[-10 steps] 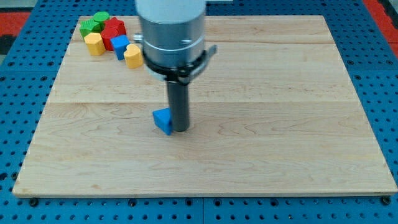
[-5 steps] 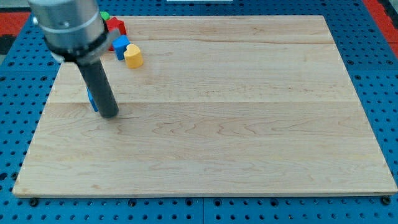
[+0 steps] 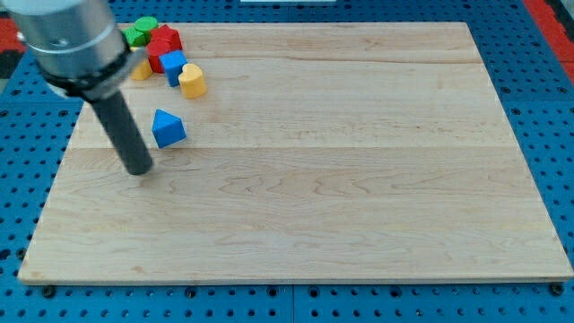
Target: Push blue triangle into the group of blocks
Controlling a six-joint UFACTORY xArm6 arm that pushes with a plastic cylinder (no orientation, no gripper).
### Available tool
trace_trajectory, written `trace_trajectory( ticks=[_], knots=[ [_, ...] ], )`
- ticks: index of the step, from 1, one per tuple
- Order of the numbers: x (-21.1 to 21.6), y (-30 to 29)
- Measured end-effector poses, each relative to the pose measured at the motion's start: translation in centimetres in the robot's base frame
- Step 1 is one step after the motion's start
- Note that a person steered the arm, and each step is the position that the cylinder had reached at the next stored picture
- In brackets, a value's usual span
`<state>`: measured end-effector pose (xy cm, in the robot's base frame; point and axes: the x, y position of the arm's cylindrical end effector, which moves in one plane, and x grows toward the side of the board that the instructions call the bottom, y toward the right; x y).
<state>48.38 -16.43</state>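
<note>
Here, in the single camera view, a pale wooden board (image 3: 359,135) lies on a blue pegboard surface (image 3: 547,108), and the arm's dark rod comes down from the view's upper left. My tip (image 3: 139,170) rests on the wood near the board's left edge. There is no pincer on this arm, only the rod, so nothing opens, closes or grips. The blue triangle (image 3: 168,128) sits just beside my tip, up and to its right, and a thin strip of wood seems to show between them, so they look apart rather than touching. Further up from my tip, toward the board's top left corner, is the group: a yellow block (image 3: 192,82) nearest the triangle, a blue block (image 3: 174,66), a red block (image 3: 163,43), a green block (image 3: 139,31), and another yellow block (image 3: 142,70) half hidden behind the arm's grey body. The triangle is near the group but not yet joined to it. With my tip below and left of the triangle and the group above, my tip must first move right, under the triangle, before a push upward.
</note>
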Motion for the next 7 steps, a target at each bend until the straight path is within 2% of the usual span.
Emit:
trace_trajectory(
  ticks=[3, 4, 5, 7],
  knots=[
    [-9.3, -1.4],
    [-8.4, 1.3],
    [-11.5, 2.3],
    [-12.1, -1.9]
  ],
)
